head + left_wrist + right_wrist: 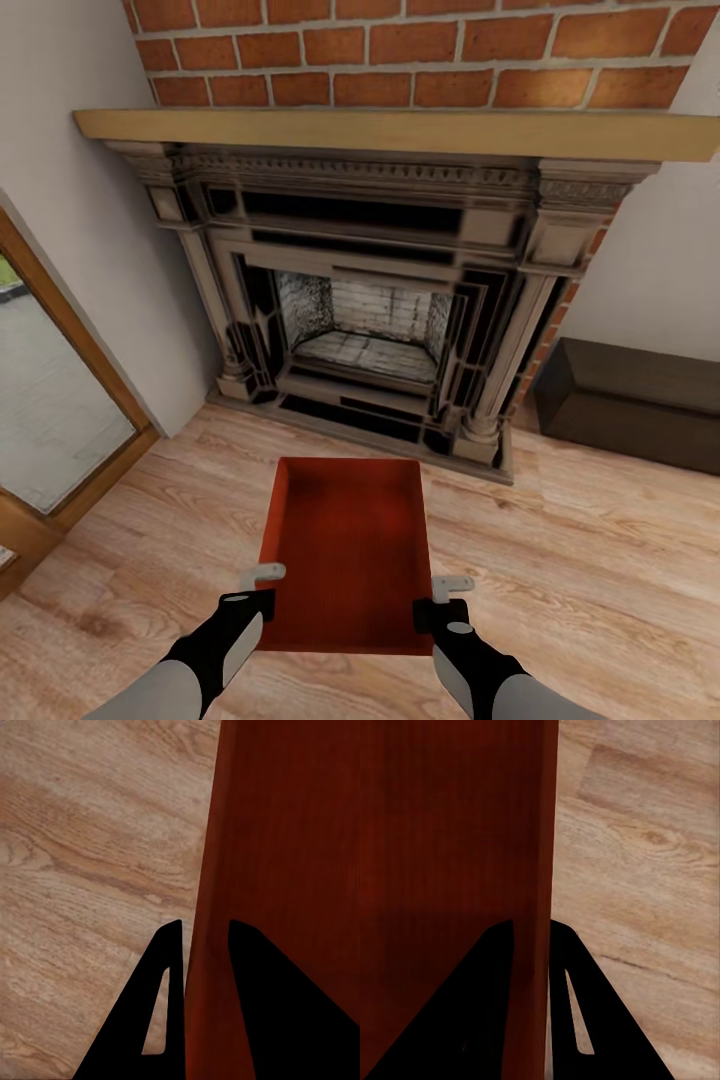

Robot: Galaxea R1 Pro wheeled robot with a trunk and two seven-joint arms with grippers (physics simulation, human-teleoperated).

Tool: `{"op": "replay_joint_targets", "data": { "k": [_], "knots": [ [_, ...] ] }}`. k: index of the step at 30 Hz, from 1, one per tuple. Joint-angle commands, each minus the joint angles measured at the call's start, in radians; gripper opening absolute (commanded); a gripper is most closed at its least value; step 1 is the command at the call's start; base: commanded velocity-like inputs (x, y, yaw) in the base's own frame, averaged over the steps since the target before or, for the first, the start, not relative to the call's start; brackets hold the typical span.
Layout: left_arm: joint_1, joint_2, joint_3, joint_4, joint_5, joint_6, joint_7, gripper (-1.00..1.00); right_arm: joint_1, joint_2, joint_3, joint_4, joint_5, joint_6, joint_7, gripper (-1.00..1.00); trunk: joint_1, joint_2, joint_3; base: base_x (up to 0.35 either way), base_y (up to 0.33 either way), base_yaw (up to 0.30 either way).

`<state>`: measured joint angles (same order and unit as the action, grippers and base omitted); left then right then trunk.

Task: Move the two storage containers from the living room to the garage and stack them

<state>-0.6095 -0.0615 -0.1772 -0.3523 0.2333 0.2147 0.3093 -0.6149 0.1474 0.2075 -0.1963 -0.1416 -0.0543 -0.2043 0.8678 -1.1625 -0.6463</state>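
One red-orange open-topped storage container lies lengthwise in front of me over the living room's light wood planks, its far end toward the fireplace. My left gripper is shut on the container's left wall near its near end, and my right gripper is shut on the right wall opposite. In the left wrist view the gripper straddles the red wall, one finger inside and one outside. The right wrist view shows the right gripper pinching the other wall likewise. Whether the container rests on the planks or hangs above them, I cannot tell.
An ornate stone fireplace under a wooden mantel and brick wall stands straight ahead. A wood-framed glass door is at the left. A dark low box sits against the wall at the right. Wood floor spreads on both sides.
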Motion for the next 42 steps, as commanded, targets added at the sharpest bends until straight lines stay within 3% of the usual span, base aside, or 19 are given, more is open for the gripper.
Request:
{"op": "replay_joint_targets", "data": {
  "k": [1,42],
  "knots": [
    [-0.001,0.004,0.006,-0.005,-0.012,-0.064,0.009,-1.00,0.000,-0.002,-0.014,0.005,-0.021,-0.006,-0.006,-1.00,0.000,-0.001,0.001,0.000,0.000,0.000],
    [-0.001,0.005,0.007,-0.005,-0.011,-0.065,0.004,-1.00,0.000,-0.005,-0.016,0.005,-0.021,-0.006,-0.006,-1.00,0.000,-0.001,0.066,0.000,0.000,0.000]
  ]
}}
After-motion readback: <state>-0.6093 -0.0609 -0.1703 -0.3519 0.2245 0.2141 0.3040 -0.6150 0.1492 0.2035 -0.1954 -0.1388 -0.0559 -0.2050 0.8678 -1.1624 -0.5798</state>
